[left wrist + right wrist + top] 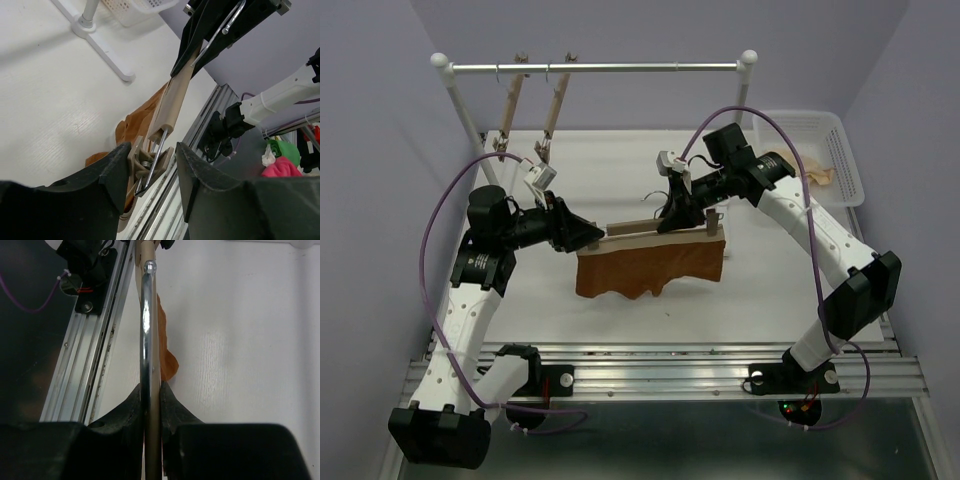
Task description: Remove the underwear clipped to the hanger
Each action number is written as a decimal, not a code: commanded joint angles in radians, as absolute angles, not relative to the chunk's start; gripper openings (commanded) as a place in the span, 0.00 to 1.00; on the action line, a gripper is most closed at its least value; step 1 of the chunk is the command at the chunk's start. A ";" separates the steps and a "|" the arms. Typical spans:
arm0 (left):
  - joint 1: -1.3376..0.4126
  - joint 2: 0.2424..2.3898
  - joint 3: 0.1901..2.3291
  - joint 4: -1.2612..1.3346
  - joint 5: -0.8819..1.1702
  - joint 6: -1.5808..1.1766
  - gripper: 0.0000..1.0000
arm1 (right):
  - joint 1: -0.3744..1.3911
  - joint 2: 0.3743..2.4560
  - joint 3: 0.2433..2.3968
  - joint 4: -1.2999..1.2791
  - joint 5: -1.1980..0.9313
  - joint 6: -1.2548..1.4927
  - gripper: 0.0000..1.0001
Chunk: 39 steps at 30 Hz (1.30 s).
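Risks a skewed squeeze with the left gripper (588,236), half open around the clip (150,162) at the left end of the hanger (642,227), one finger (117,167) touching the clip's side, the other just apart. Risks, on an off-centre close, pinching the bar end rather than the levers and leaving the fabric caught. May also twist the hanger inside the right gripper (676,214), clamped tight on bar and wire hook (146,315) near the middle. Keeps the underwear (650,268) draped below the bar, over the middle of the table (770,290), well back from its near edge.
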State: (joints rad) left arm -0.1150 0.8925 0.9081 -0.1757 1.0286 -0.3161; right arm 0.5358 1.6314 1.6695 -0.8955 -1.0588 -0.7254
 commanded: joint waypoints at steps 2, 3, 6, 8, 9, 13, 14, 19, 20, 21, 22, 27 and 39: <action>-0.114 0.870 0.897 -0.107 1.042 -0.339 0.43 | 0.529 1.629 1.704 -0.890 -1.071 -0.707 0.01; -0.114 0.873 0.896 -0.106 1.042 -0.347 0.38 | 0.529 1.629 1.703 -0.890 -1.068 -0.709 0.01; -0.114 0.882 0.893 -0.086 1.028 -0.367 0.06 | 0.529 1.629 1.701 -0.893 -1.058 -0.709 0.01; -0.114 0.891 0.885 -0.084 1.023 -0.374 0.00 | 0.529 1.631 1.701 -0.900 -1.049 -0.716 0.01; -0.114 0.894 0.882 -0.071 1.025 -0.383 0.00 | 0.529 1.632 1.700 -0.900 -1.040 -0.719 0.01; -0.114 0.894 0.851 -0.022 1.035 -0.411 0.00 | 0.529 1.631 1.698 -0.890 -1.023 -0.713 0.01; -0.114 0.891 0.848 -0.018 1.035 -0.411 0.00 | 0.529 1.629 1.697 -0.885 -1.023 -0.709 0.01; -0.114 0.890 0.851 -0.026 1.011 -0.414 0.00 | 0.529 1.589 1.669 -0.773 -0.983 -0.611 0.01; -0.114 0.890 0.854 -0.031 0.994 -0.411 0.00 | 0.529 1.580 1.661 -0.746 -0.968 -0.580 0.01; -0.114 0.891 0.857 -0.037 0.988 -0.410 0.19 | 0.529 1.562 1.643 -0.682 -0.931 -0.518 0.01; -0.114 0.891 0.861 -0.038 0.974 -0.408 0.44 | 0.529 1.552 1.634 -0.651 -0.914 -0.488 0.01; -0.114 0.882 0.893 -0.067 0.868 -0.405 0.99 | 0.529 1.511 1.598 -0.484 -0.763 -0.307 0.01; -0.115 0.812 0.846 0.023 0.638 -0.603 0.99 | 0.529 1.424 1.435 -0.180 -0.623 -0.007 0.01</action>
